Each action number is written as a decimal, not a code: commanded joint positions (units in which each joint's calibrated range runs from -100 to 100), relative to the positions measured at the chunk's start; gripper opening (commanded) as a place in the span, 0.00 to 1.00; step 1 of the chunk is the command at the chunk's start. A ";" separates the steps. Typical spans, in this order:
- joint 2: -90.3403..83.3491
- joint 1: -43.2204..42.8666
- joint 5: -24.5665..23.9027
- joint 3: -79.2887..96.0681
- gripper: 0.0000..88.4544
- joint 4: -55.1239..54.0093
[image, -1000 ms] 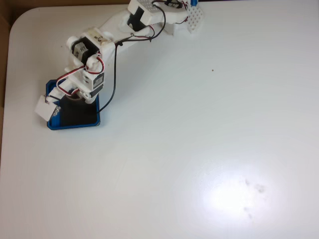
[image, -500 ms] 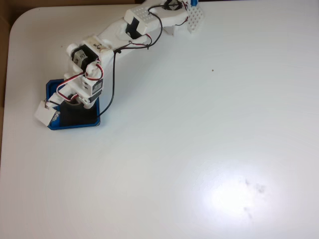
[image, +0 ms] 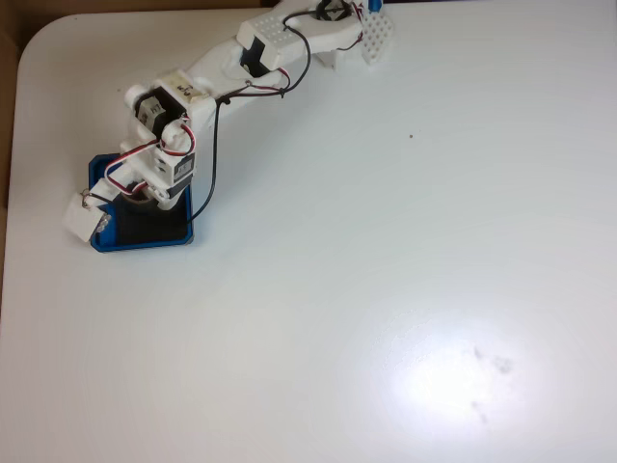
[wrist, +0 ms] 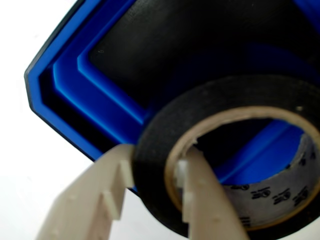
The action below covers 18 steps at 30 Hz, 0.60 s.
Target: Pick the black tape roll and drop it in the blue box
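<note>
From the wrist view I see my gripper (wrist: pixel 152 187) clamped on the black tape roll (wrist: pixel 235 150), one finger outside the ring's wall and the other inside its pale core, so the jaws are only a tape-wall apart. The roll hangs over the blue box (wrist: pixel 100 82), above its black floor near one rounded corner. In the fixed view the blue box (image: pixel 96 174) sits near the desk's (image: pixel 386 289) left edge, under the arm (image: pixel 169 125).
</note>
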 commanded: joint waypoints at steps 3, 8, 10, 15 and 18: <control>-0.39 0.69 -0.05 -5.99 0.01 -0.35; -0.39 1.57 -0.05 -6.17 0.01 -0.35; -0.31 1.57 -0.05 -6.17 0.01 -0.35; 0.53 1.57 -0.05 -6.26 0.01 -0.43; 0.44 1.57 -0.14 -6.26 0.01 -0.51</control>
